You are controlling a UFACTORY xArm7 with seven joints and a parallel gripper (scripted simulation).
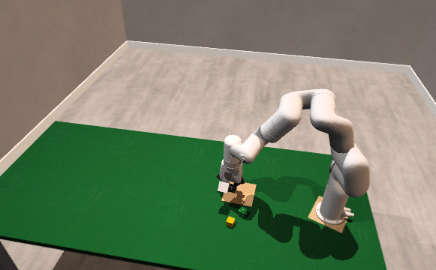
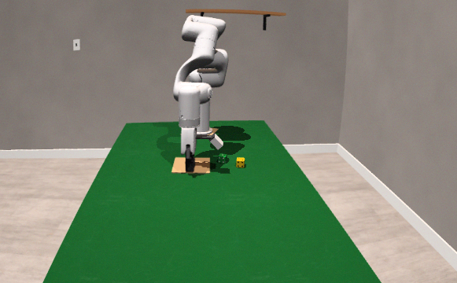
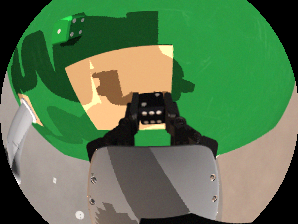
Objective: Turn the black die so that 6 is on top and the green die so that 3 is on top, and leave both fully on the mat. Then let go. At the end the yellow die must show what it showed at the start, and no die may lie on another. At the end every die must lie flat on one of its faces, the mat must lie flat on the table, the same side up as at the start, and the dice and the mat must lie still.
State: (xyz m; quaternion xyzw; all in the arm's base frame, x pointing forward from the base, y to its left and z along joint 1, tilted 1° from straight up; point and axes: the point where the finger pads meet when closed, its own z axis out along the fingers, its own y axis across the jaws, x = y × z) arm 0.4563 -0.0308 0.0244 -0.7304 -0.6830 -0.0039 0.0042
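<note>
My gripper (image 3: 151, 100) is shut on the black die (image 3: 152, 113), which sits between the fingers with white pips facing the wrist camera. It is over the edge of the tan mat (image 1: 239, 194), also seen in the exterior view (image 2: 191, 165) and the wrist view (image 3: 127, 83). I cannot tell whether the die touches the mat. The green die (image 1: 243, 211) lies on the table just off the mat's near edge; it also shows in the exterior view (image 2: 222, 158) and the wrist view (image 3: 71, 27). The yellow die (image 1: 230, 222) lies on the table beyond it, also seen in the exterior view (image 2: 241, 162).
The arm's base (image 1: 332, 217) stands on a tan plate at the right of the green table. A wooden shelf (image 2: 236, 12) hangs on the back wall.
</note>
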